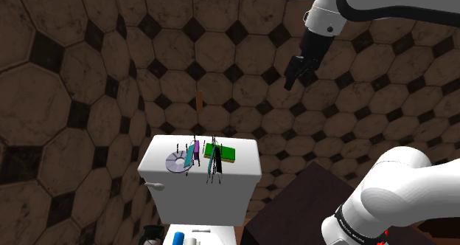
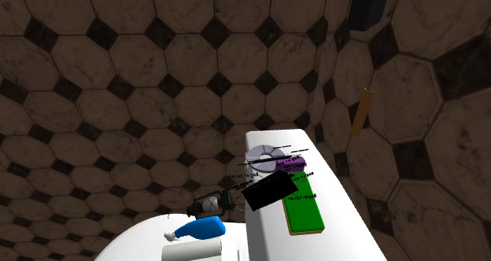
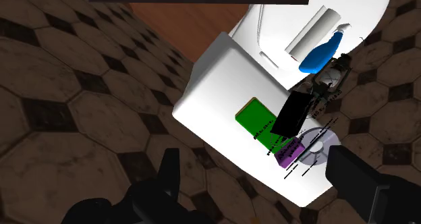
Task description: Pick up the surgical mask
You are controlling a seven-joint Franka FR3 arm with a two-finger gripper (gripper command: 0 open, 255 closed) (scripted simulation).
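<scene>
Surgical mask (image 3: 291,115): black face in wrist view, edge-on from the shoulder; gripper (image 3: 251,160) gapes, empty.

White toilet tank (image 2: 338,220) has a green block (image 2: 303,214), a little purple thing (image 2: 293,163) and a silvery disc (image 2: 260,163) sitting on top. A blue bottle (image 2: 197,229) lies just in front of it, lower down.

smooth wht toilet tank (image 1: 237,181), matt blk mask (image 2: 267,190), rough stone-look wall tiles (image 1: 88,74), wood floor (image 3: 195,20)
</scene>
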